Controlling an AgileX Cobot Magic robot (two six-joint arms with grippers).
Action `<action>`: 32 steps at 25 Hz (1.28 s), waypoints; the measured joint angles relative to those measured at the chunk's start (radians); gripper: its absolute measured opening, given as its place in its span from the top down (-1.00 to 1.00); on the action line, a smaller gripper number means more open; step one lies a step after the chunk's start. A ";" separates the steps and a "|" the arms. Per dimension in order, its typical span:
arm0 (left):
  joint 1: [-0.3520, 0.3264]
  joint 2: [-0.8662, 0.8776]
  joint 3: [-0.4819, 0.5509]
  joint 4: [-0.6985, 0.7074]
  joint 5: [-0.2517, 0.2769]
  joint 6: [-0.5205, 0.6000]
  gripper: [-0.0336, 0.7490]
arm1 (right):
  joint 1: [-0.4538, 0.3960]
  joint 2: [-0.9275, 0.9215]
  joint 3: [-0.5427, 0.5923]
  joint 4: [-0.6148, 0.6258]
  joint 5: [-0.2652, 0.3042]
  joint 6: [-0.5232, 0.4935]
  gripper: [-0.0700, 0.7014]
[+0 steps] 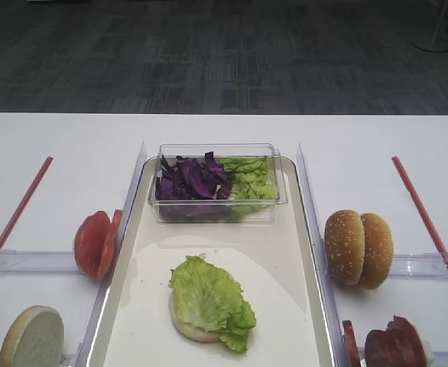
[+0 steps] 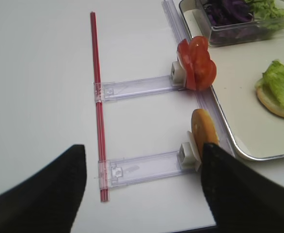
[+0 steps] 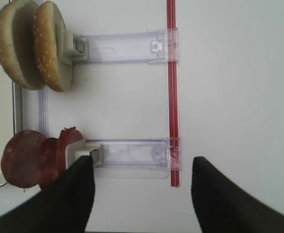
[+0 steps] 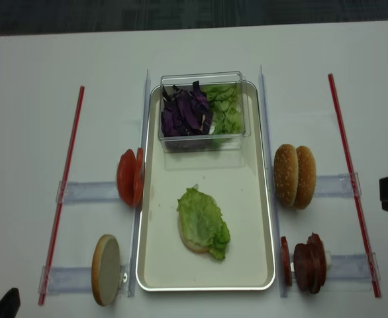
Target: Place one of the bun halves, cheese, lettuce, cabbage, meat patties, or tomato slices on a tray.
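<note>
Assembly partly built: one bun half topped with lettuce lay mid-tray. Still off the tray: tomato slices at left, meat patties and sesame buns at right; on it, cabbage in a clear tub. Right end effector spread wide, empty; left end effector likewise. White tabletop; grey carpet beyond.
</note>
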 joint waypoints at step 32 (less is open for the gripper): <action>0.000 0.000 0.000 0.005 0.000 -0.017 -0.30 | -0.002 -0.793 0.165 -0.061 0.063 0.016 -0.39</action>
